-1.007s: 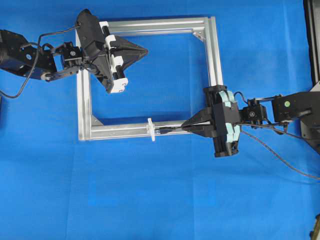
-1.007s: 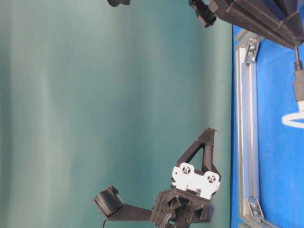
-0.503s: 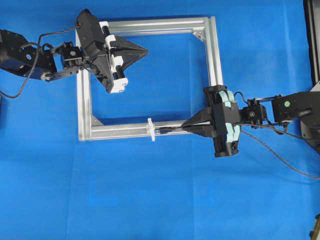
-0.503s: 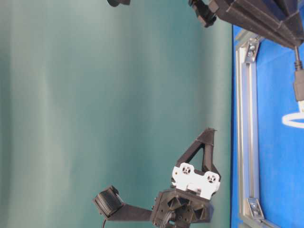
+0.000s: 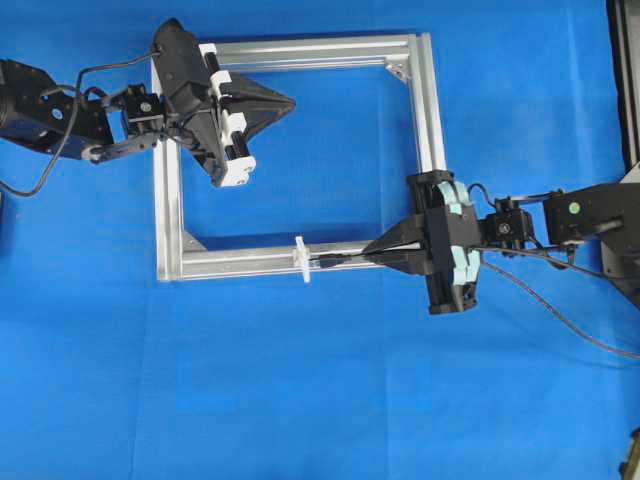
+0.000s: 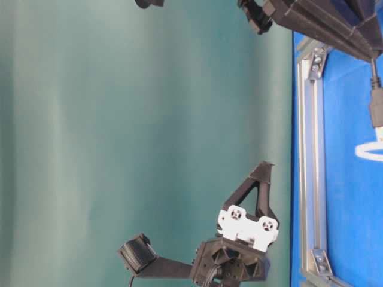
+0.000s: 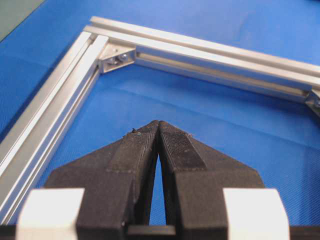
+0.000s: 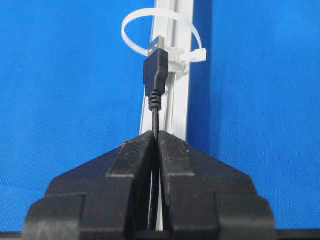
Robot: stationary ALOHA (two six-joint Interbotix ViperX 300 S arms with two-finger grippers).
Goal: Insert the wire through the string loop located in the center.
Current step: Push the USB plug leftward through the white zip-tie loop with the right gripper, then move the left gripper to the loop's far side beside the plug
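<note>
Right gripper (image 8: 156, 136) clenched on wire (image 8: 155, 75), plug tip seemingly at string loop (image 8: 159, 36) (depth unclear); left gripper (image 7: 158, 125) closed, empty.

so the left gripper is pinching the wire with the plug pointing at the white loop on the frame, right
Not quite: the right gripper pinches the wire, as the right wrist view shows. The left gripper is shut on nothing. The plug does point at the string loop on the frame.

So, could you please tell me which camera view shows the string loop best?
The right wrist view: the string loop appears large, its opening facing the wire. Overhead it is tiny; table-level crops it at the edge; the left wrist view misses it.
</note>
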